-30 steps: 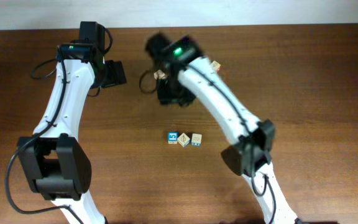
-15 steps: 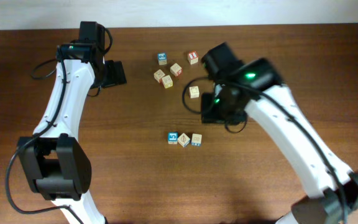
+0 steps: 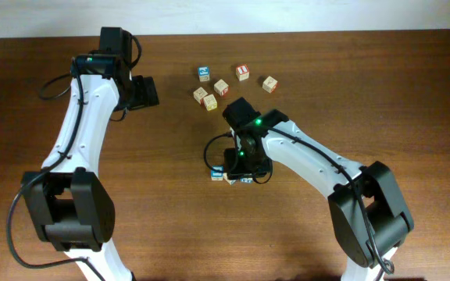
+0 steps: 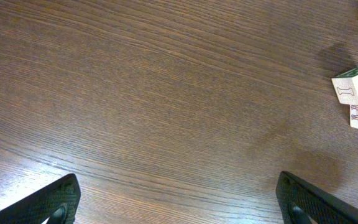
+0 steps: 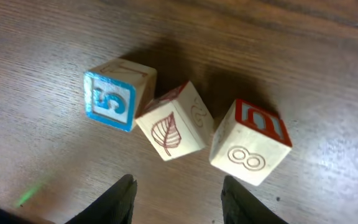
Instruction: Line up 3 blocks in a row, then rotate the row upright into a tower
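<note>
I'm hovering the right gripper, its fingers partly spread and pinching nothing, just above the three blocks sitting side by side mid-table: the blue-faced block, the leaf block turned cornerwise and the block marked 8, while the left gripper is hanging spread wide beside the loose cubes.

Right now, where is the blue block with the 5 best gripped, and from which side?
Probably from above: the right gripper takes the blue block by the front and back faces, across the row. They look free, while its inner side touches the turned leaf block.
</note>
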`<state>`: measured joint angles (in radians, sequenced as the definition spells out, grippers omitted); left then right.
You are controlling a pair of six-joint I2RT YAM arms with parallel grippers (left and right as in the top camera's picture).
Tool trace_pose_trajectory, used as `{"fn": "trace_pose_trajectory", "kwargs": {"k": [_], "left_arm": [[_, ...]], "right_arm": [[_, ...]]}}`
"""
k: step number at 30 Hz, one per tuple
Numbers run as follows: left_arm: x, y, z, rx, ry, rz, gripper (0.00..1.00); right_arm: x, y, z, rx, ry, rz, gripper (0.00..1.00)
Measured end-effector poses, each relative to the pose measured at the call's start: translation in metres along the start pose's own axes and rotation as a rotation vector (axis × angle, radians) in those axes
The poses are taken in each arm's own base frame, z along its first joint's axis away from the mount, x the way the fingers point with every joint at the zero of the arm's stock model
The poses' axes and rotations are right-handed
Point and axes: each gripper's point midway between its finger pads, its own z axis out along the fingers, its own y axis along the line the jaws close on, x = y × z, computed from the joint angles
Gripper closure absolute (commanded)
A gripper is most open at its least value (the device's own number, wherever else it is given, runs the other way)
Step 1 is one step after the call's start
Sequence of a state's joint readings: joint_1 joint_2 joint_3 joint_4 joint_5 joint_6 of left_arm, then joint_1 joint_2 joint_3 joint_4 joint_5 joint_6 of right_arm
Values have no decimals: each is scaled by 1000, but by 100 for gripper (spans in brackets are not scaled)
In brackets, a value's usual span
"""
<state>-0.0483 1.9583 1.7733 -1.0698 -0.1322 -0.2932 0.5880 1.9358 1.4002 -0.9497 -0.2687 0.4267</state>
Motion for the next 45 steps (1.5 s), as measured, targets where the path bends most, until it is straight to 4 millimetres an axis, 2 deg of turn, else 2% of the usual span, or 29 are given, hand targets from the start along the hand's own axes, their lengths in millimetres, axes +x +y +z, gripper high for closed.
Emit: {"fn": "trace_pose_trajectory", "kwargs": {"k": [1, 3, 6, 7, 10, 11, 13, 15, 18, 20, 22, 24, 26, 30, 32, 35, 40, 45], "left_arm": [[0, 0, 0, 0, 0, 0, 1], [0, 0, 0, 0, 0, 0, 1], [0, 0, 0, 0, 0, 0, 1], [0, 0, 0, 0, 0, 0, 1], [0, 0, 0, 0, 0, 0, 1], [0, 0, 0, 0, 0, 0, 1], [0, 0, 0, 0, 0, 0, 1], [0, 0, 0, 0, 0, 0, 1], [0, 0, 0, 0, 0, 0, 1], [0, 0, 0, 0, 0, 0, 1], [0, 0, 0, 0, 0, 0, 1], [0, 0, 0, 0, 0, 0, 1], [0, 0, 0, 0, 0, 0, 1], [0, 0, 0, 0, 0, 0, 1], [0, 0, 0, 0, 0, 0, 1], [0, 0, 0, 0, 0, 0, 1], [0, 0, 0, 0, 0, 0, 1], [0, 0, 0, 0, 0, 0, 1]], "right_arm": [[3, -1, 0, 7, 13, 33, 61], [2, 1, 1, 18, -4, 95, 60], [15, -2, 4, 90, 17, 144, 60], [20, -15, 1, 139, 38, 146, 60], [8, -53, -8, 235, 9, 113, 60], [5, -57, -9, 244, 8, 73, 60], [4, -45, -6, 213, 7, -19, 60], [4, -21, 1, 184, -14, -164, 60], [13, 6, 9, 173, -8, -377, 60], [8, 6, 6, 197, -27, -413, 59], [-8, 16, -6, 190, -87, -398, 59], [-21, 34, -20, 133, -148, -275, 60], [-21, 35, -19, 117, -148, -170, 60], [-6, 16, 4, 186, -49, -74, 60], [-5, 10, 5, 218, -40, -112, 60], [1, 2, 15, 239, -3, -260, 60], [-16, 11, 16, 216, -63, -388, 60], [-18, 12, 17, 214, -69, -414, 60]]}}
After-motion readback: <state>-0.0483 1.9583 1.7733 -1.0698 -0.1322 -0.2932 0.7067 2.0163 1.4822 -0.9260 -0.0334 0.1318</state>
